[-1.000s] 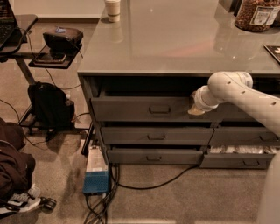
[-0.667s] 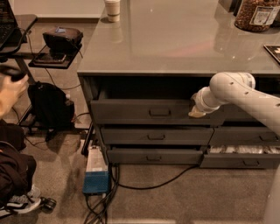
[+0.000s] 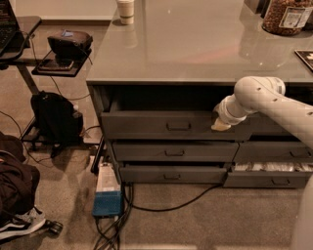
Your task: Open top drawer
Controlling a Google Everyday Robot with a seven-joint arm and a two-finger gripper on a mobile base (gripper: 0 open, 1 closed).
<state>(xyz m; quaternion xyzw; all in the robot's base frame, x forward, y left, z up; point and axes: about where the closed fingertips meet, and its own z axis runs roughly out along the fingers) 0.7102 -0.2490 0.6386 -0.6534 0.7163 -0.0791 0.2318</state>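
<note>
The top drawer [image 3: 146,126] is a wide dark-grey drawer under the counter top. It has a small central pull handle [image 3: 178,126]. It stands partly pulled out, with a dark gap behind its front. My gripper [image 3: 220,124] is at the end of the white arm [image 3: 264,95], which reaches in from the right. The gripper sits at the upper right end of the drawer front, right of the handle.
Two shallower drawers [image 3: 173,152] lie below, and a lower right drawer [image 3: 269,171] stands open. A cup [image 3: 126,10] and a jar [image 3: 286,14] are on the counter [image 3: 195,44]. A blue box [image 3: 107,202], cables, a backpack [image 3: 54,117] and a side table [image 3: 29,29] are to the left.
My gripper stays at the right end of the top drawer's front. It and the drawer front look a touch lower and further out than before.
</note>
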